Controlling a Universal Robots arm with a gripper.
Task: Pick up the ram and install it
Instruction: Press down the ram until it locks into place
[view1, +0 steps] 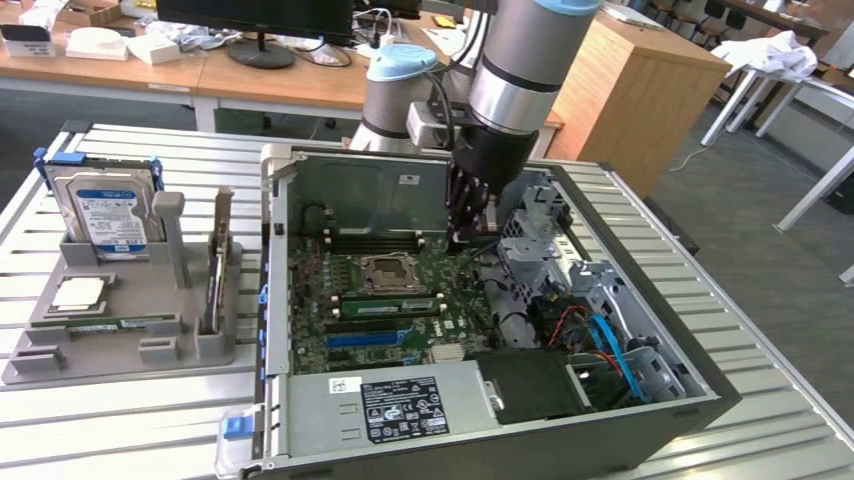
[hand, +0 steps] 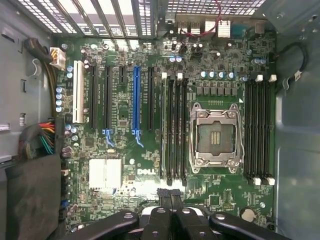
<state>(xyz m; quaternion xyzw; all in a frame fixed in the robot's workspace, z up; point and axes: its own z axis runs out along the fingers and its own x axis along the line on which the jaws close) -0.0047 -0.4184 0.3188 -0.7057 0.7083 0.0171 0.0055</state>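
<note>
Claw (view1: 462, 238) shut inside open computer case (view1: 360, 195)

Claw: fingers pressed together with nothing between them, hanging low over the motherboard (view1: 318, 340) towards the rear of the case
Ram (view1: 391, 306): green stick standing on edge in a slot just beside the processor socket (view1: 387, 272)
Grey tray (view1: 120, 348), exterior view's left: hard drive (view1: 107, 215) upright

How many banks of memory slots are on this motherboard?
2. One bank sits between the processor socket and the long blue slot; the other is on the socket's opposite side, by the case wall.

Wooden desks (view1: 134, 70) and a cabinet (view1: 641, 90) stand on grey floor (view1: 774, 270).
</note>
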